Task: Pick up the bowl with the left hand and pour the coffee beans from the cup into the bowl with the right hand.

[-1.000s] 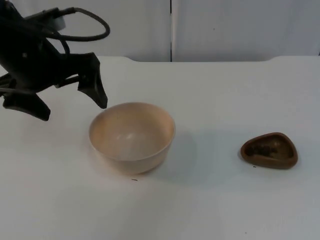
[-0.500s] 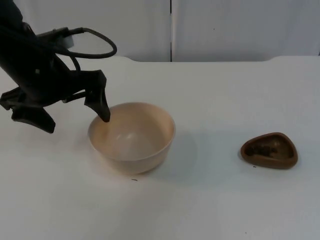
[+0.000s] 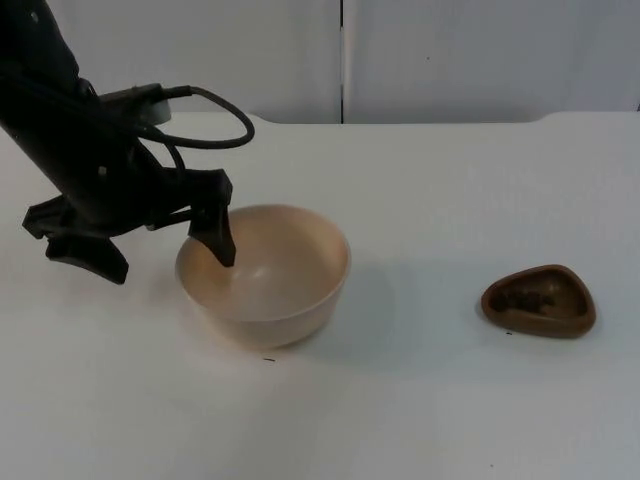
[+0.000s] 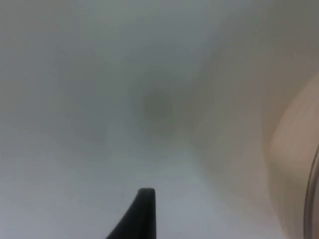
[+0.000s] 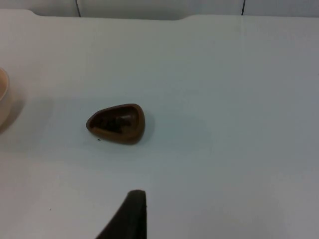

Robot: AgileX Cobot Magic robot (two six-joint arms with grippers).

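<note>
Since a second ago your left gripper (image 3: 165, 253) has dropped, jaws spread astride the pale round bowl's (image 3: 265, 272) left rim; the brown cup (image 3: 539, 301) sits far right on the bench.

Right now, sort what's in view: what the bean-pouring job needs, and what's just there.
Needed:
bowl, its rim straddled by the open left gripper
brown cup holding coffee beans, standing apart to the bowl's right

Just there:
white table
grey partition wall
</note>
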